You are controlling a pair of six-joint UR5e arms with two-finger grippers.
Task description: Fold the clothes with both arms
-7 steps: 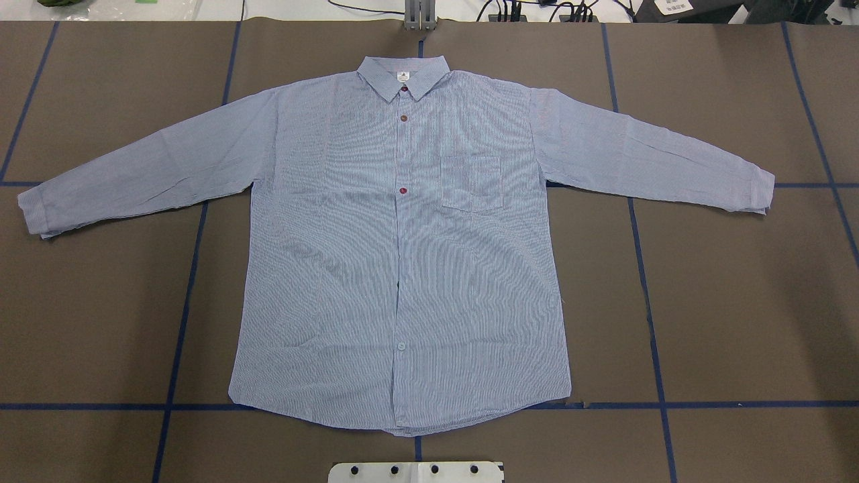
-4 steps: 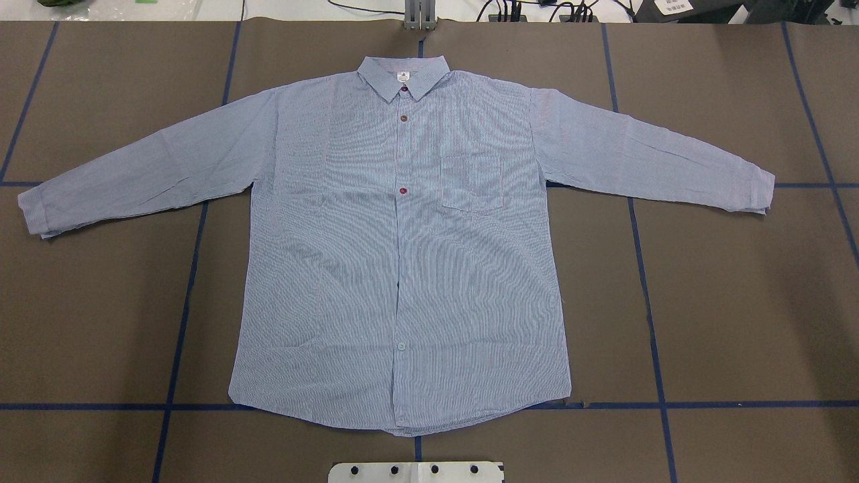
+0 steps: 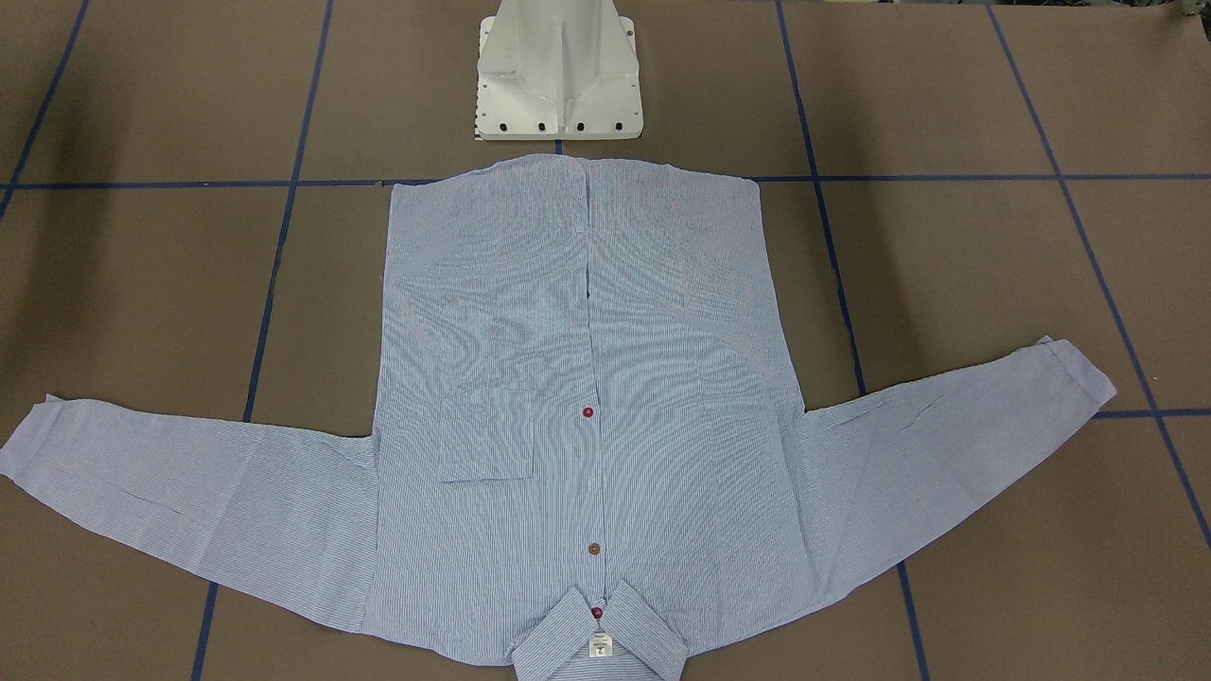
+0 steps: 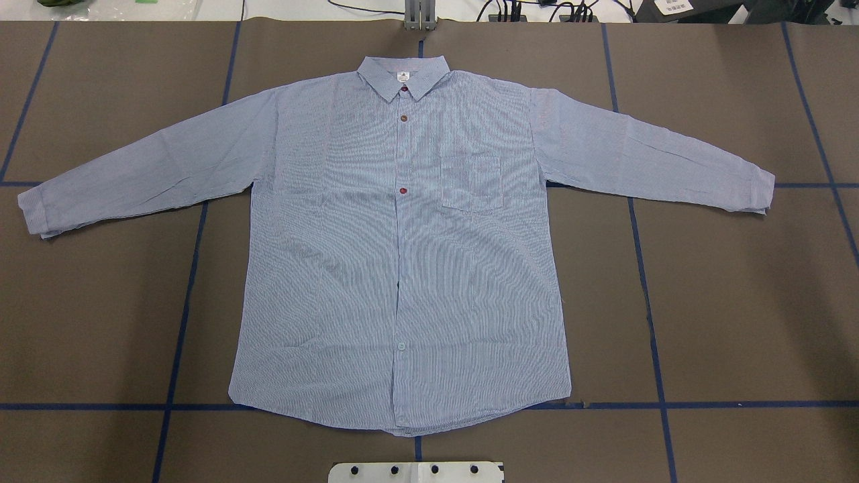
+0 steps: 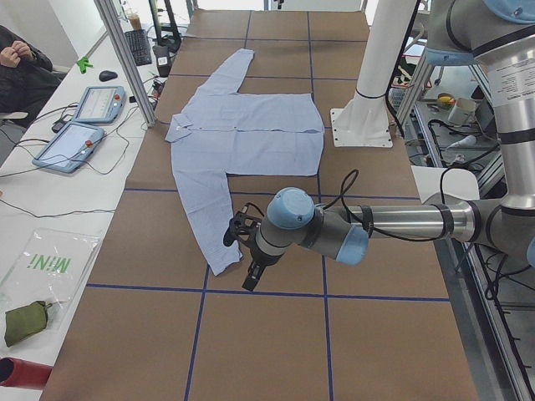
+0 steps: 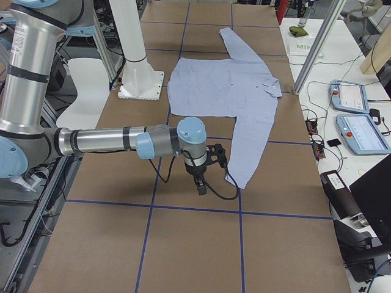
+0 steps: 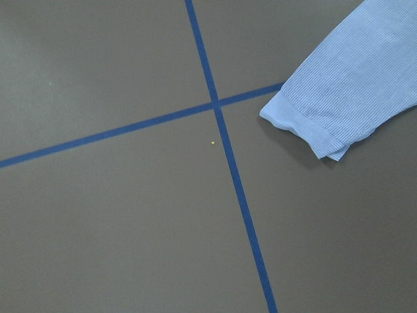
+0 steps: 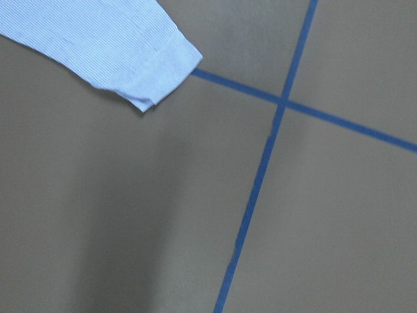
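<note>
Front view: a light blue striped shirt [image 3: 587, 378] lies flat on the brown bench [image 3: 946, 95], sleeves spread, hem toward the white pedestal [image 3: 558, 76]. Overhead: the same. Side views: the left hand [image 5: 242, 251] hovers near one cuff [image 5: 219, 261] and the right hand [image 6: 208, 168] near the other cuff [image 6: 241, 178]; I cannot tell whether either is wide or narrow. Wrist views: each shows a cuff beside blue tape [image 7: 215, 104]

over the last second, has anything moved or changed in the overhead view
Nothing visibly changed. The shirt lies spread flat and front up in the same spot, collar away from the robot, both sleeves stretched out to the sides.
</note>
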